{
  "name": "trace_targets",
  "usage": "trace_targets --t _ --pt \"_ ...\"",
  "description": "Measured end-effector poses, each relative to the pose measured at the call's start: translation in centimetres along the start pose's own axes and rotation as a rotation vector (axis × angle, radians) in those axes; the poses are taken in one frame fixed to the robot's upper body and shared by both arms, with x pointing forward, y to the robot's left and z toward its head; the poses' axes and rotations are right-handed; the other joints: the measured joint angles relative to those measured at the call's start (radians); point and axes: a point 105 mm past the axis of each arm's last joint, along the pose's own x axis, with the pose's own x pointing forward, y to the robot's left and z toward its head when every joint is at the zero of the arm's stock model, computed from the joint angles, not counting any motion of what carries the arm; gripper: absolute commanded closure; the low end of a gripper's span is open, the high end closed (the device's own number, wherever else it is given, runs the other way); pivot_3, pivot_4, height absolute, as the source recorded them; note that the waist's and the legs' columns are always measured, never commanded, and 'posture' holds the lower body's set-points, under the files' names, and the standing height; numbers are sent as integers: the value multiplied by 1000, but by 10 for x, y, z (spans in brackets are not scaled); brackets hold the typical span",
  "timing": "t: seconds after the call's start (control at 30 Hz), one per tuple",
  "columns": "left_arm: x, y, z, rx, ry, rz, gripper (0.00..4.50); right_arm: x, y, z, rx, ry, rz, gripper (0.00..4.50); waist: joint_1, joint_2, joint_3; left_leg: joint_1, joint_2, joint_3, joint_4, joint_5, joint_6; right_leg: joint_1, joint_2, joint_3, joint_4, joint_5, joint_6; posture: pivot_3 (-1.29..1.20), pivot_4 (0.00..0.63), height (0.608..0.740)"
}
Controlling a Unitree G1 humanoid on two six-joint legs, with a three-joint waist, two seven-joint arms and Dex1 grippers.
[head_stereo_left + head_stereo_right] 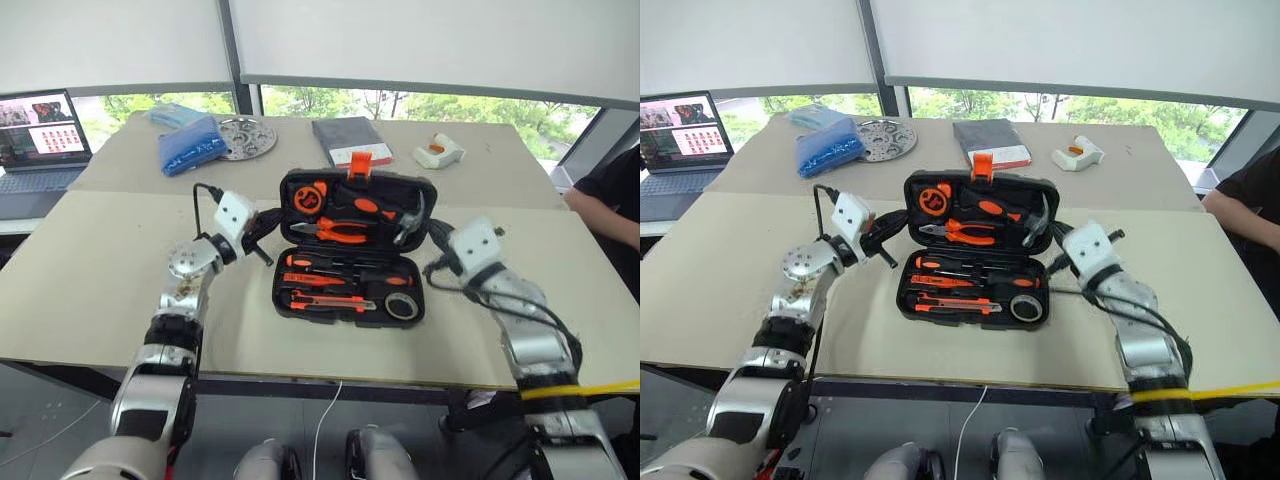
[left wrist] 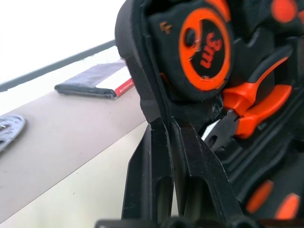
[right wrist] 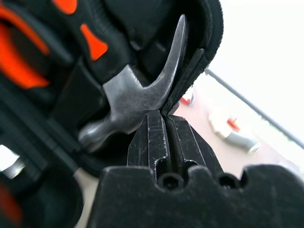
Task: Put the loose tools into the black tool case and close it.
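The black tool case (image 1: pixel 350 250) sits open in the middle of the table (image 1: pixel 100 270), tools already in their slots. My left hand (image 1: pixel 262 240) and right hand (image 1: pixel 437 245), both pressed together, touch the lid's left and right edges. I think the lid could slip off them and flop back.

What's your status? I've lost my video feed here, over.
Left gripper shut at the lid's left edge, right gripper shut at its right edge. Black tool case half open, tools in slots. Nothing blocking the lid.
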Motion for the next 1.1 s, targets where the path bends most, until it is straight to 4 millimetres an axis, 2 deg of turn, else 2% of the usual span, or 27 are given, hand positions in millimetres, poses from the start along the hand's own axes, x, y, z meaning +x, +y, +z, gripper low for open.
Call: trace_targets --t 0.03,0.07,0.13,0.23,0.27,0.3,0.37,0.4,0.43,0.5,0.53,0.57,0.63,0.67,0.7,0.77,0.8,0.97,1.1 --pt "-6 0 -1 -6 13 4 3692 -7 5 1 -5 1 23 3652 -1 0 0 0 2 0 0 -1 -1 0 0 1 0 0 0 0 150 718" --pt "-16 2 -6 -20 45 13 3304 -18 13 -2 11 17 61 3283 -4 0 0 1 3 0 0 -4 -7 0 0 2 0 0 0 0 150 718" --pt "-35 8 -11 -48 102 32 2581 -34 17 -9 47 66 88 2615 -10 0 0 0 4 0 0 -3 -9 -2 0 2 1 1 -1 0 150 718" --pt "-67 31 -6 -101 166 75 1565 -53 -3 1 78 95 95 1589 -9 -1 1 -1 7 -1 1 -1 -13 -3 2 1 3 4 -4 0 150 718" --pt "-80 40 0 -117 187 76 1247 -61 -7 7 98 108 127 1538 -5 -1 1 1 8 -2 1 -1 -14 -2 3 1 3 4 -5 0 150 718" --pt "-95 48 7 -145 223 51 1247 -74 -5 12 140 137 194 1538 2 -1 1 1 9 -3 1 -1 -14 -1 4 0 2 3 -5 0 150 718" --pt "-115 55 13 -207 290 -1 1247 -95 11 13 245 198 333 1538 14 -2 0 2 10 -5 0 -2 -16 0 5 -2 1 2 -8 0 150 718" --pt "-117 54 15 -238 301 -32 1205 -101 20 14 295 214 386 1809 20 -2 0 1 10 -5 0 -2 -16 0 5 -2 0 2 -8 0 150 718" --pt "-115 51 16 -259 314 -81 1188 -108 31 15 346 238 460 2108 33 -1 0 0 9 -5 0 -3 -16 -1 4 -2 0 2 -8 0 150 718" --pt "-100 53 15 -237 327 -127 1721 -112 42 19 370 249 540 2629 52 -1 -1 -1 7 -5 2 -3 -15 0 3 -3 -1 2 -7 0 150 718" --pt "-91 54 13 -210 332 -143 1817 -113 46 22 374 247 566 2969 59 -1 -1 -2 7 -6 2 -4 -14 -1 3 -2 -2 3 -7 0 150 718" --pt "-70 56 11 -163 329 -162 2323 -112 53 23 382 253 609 3446 69 -3 -1 -5 6 -6 4 -5 -12 -1 3 -3 -2 3 -7 0 150 718" --pt "-56 54 9 -118 332 -190 2852 -111 61 26 386 242 648 3975 72 -3 -1 -7 6 -6 4 -6 -11 -2 3 -2 -4 4 -7 0 150 718" --pt "-36 52 4 -75 345 -217 3210 -110 70 26 375 248 693 4322 71 -4 -2 -8 5 -6 6 -7 -7 -1 3 -2 -4 5 -7 0 150 718" --pt "-25 48 3 -50 353 -232 3535 -108 76 27 363 243 725 4475 71 -4 -2 -11 4 -6 8 -6 -3 -3 5 -3 -5 5 -7 0 150 718" --pt "6 34 3 17 346 -293 4195 -103 86 29 323 236 785 4500 68 -4 -2 -18 4 -6 12 -3 5 -7 9 -4 -5 5 -6 0 150 718" --pt "12 30 2 30 348 -307 4356 -102 89 28 311 238 801 4500 66 -4 -2 -19 4 -6 13 -3 6 -8 9 -4 -4 5 -6 0 150 718" --pt "48 6 -1 119 365 -331 4356 -94 100 19 246 264 855 4500 48 -7 0 -21 0 -6 13 -4 7 -10 9 -4 -5 4 -4 0 150 718" --pt "55 2 -6 163 391 -315 4356 -85 103 23 225 240 847 4500 41 -7 0 -20 0 -6 13 -4 7 -10 6 -4 -3 1 1 0 150 718"
